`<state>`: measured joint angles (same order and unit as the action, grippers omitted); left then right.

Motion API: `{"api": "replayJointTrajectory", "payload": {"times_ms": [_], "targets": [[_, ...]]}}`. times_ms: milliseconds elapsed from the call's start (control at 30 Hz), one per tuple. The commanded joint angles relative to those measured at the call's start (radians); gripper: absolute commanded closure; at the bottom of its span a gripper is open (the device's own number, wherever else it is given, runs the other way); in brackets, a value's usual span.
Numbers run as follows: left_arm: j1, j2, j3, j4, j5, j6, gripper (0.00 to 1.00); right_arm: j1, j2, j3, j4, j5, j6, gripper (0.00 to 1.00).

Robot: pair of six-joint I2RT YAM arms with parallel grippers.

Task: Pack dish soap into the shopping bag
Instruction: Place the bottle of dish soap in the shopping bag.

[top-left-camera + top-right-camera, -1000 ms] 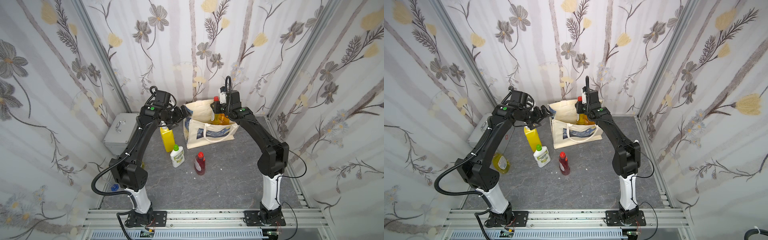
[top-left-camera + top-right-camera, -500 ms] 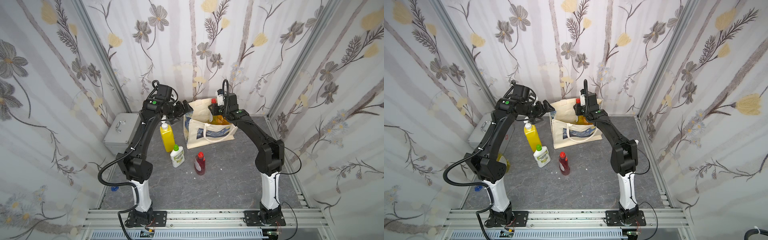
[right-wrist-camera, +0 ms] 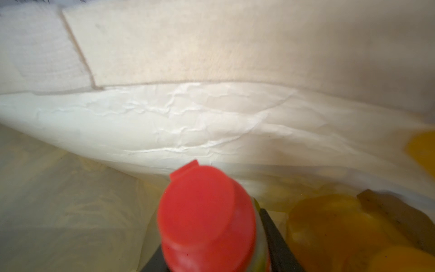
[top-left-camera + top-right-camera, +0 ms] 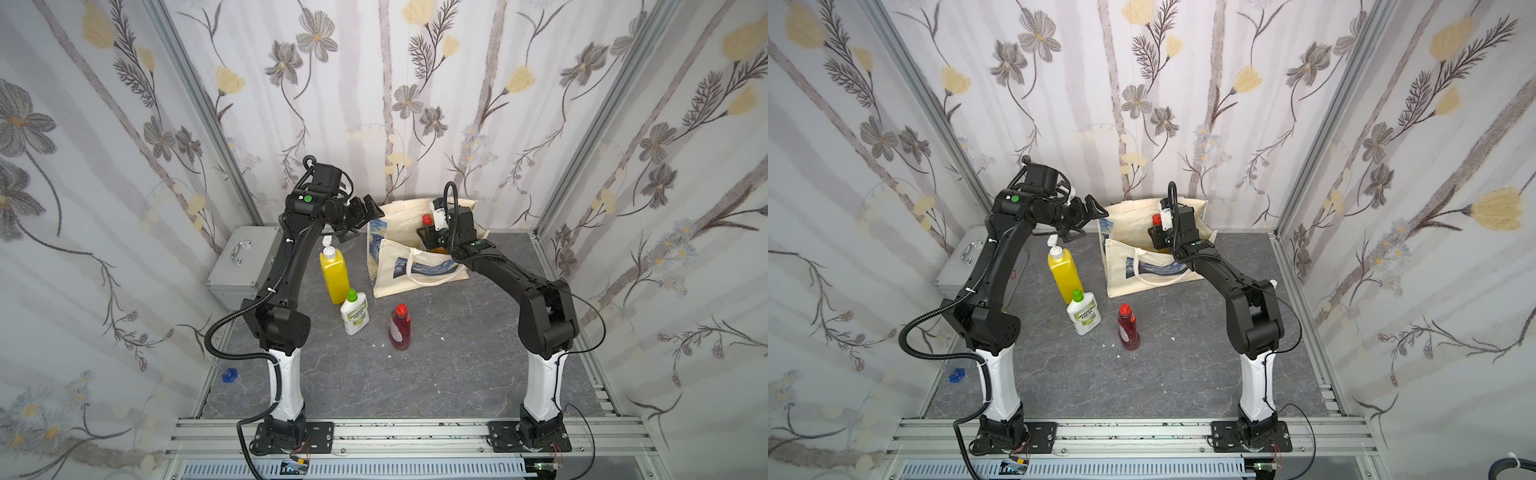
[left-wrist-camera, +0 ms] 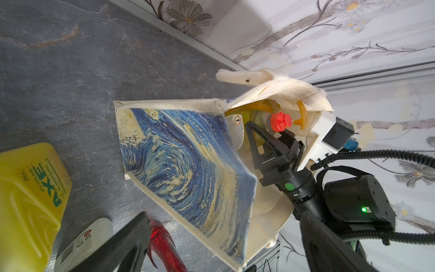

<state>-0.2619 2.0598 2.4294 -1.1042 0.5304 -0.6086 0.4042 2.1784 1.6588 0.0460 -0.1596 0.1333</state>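
Note:
The shopping bag (image 4: 419, 266) (image 4: 1142, 270) (image 5: 188, 164) stands open at the back of the table. My right gripper (image 4: 430, 239) (image 5: 267, 129) (image 3: 211, 254) is shut on a yellow-green dish soap bottle below its red cap (image 4: 426, 219) (image 4: 1156, 219) (image 5: 280, 121) (image 3: 202, 212), inside the bag's mouth. An orange bottle (image 3: 329, 223) lies in the bag beside it. My left gripper (image 4: 359, 222) (image 4: 1084, 222) hangs open and empty left of the bag, above the yellow pump bottle (image 4: 334, 274) (image 5: 28, 200). The white green-capped bottle (image 4: 354, 313) and the dark red bottle (image 4: 400, 328) stand in front.
A silver metal case (image 4: 245, 262) (image 4: 967, 257) sits at the back left, behind my left arm. A small blue object (image 4: 228, 375) lies on the table near its left edge. Flowered walls close in the back and both sides.
My right gripper has lowered the red-capped bottle deeper into the bag. My left arm has drawn itself more upright, and its open gripper has stayed beside the bag.

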Motion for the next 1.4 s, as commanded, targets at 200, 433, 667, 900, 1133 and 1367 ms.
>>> {"api": "replayJointTrajectory", "payload": {"times_ms": [200, 433, 667, 900, 1133, 1367], "targets": [[0.001, 0.017, 0.014, -0.011, 0.013, -0.014, 0.00, -0.005, -0.038, -0.075, 0.274, -0.015, -0.055, 0.62], [0.001, 0.014, 0.010, -0.013, 0.003, -0.016, 0.00, -0.010, -0.034, -0.109, 0.298, -0.031, -0.065, 0.61], [0.001, 0.011, 0.005, -0.015, 0.005, -0.016, 0.00, -0.011, -0.028, -0.128, 0.306, -0.025, -0.061, 0.62], [-0.001, -0.015, -0.033, -0.006, 0.004, -0.017, 0.00, -0.010, -0.021, -0.142, 0.300, -0.035, -0.068, 0.60], [-0.001, -0.061, -0.099, 0.006, -0.004, -0.014, 0.00, -0.007, -0.022, -0.170, 0.306, -0.043, -0.070, 0.60], [0.000, -0.072, -0.121, 0.015, -0.004, -0.016, 0.00, -0.007, -0.026, -0.188, 0.277, -0.048, -0.082, 0.60]]}}
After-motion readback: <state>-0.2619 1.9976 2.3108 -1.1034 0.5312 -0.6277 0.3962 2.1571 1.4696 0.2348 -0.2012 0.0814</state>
